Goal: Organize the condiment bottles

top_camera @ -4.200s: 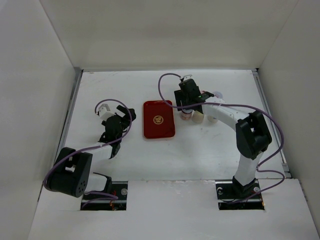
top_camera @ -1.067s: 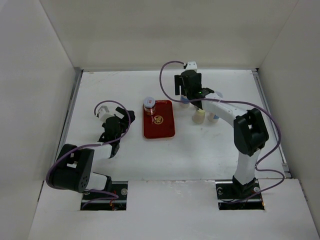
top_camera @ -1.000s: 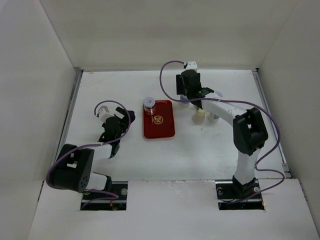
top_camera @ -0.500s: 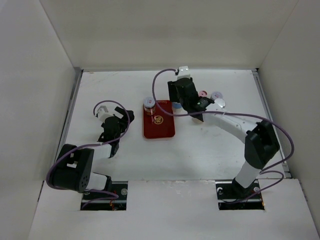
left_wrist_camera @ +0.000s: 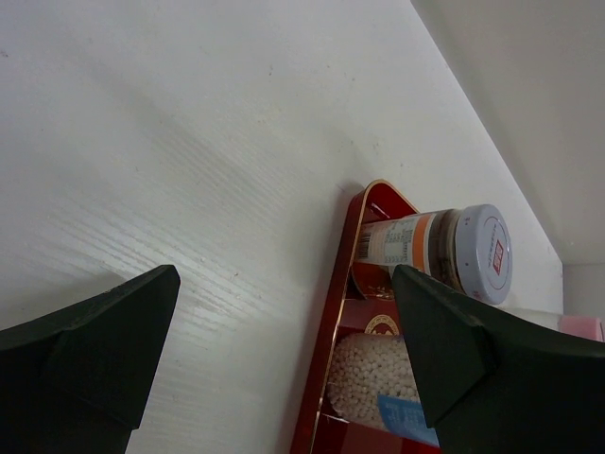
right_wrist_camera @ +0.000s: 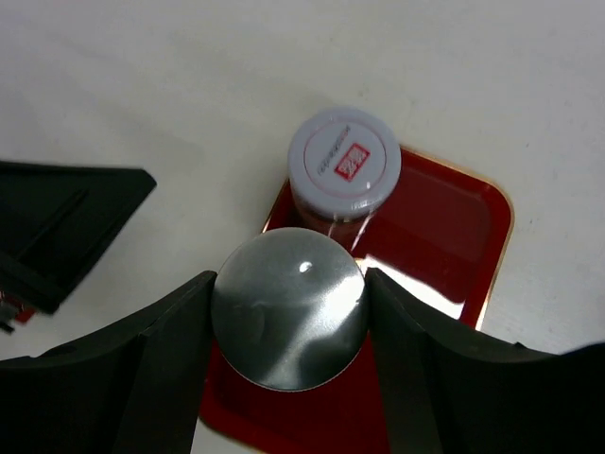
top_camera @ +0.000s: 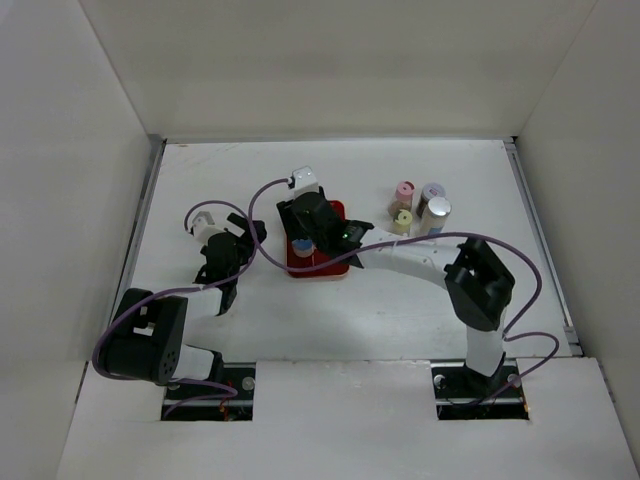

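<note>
Right wrist | right claw [right_wrist_camera: 288, 333] clamped on silver-capped jar [right_wrist_camera: 286, 307] | over red tray [right_wrist_camera: 452, 225], just beside grey-lidded jar [right_wrist_camera: 345, 164]

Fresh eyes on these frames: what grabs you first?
The red tray at the middle of the table, with the right end effector clamped on a silver-capped jar right over it, beside a white-capped jar standing at a corner of the tray. Next, four bottles clustered to the tray's right, and the left end effector open just left of the tray.
</note>
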